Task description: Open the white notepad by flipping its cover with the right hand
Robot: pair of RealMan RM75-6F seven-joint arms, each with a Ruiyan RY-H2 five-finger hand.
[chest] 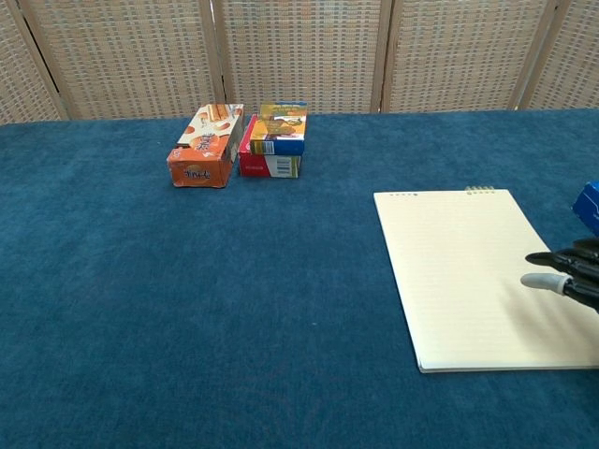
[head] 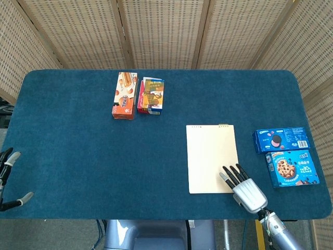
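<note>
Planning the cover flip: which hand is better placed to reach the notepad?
The right hand: its fingers already reach over the notepad near its right corner. The left hand sits at the table's far left edge.

Notepad left of cookie boxes; right robot hand over its near-right corner.

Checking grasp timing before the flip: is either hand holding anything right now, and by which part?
Nothing is held. The right hand reaches over the white notepad near its lower right corner, fingers apart; the left hand is empty.
</note>
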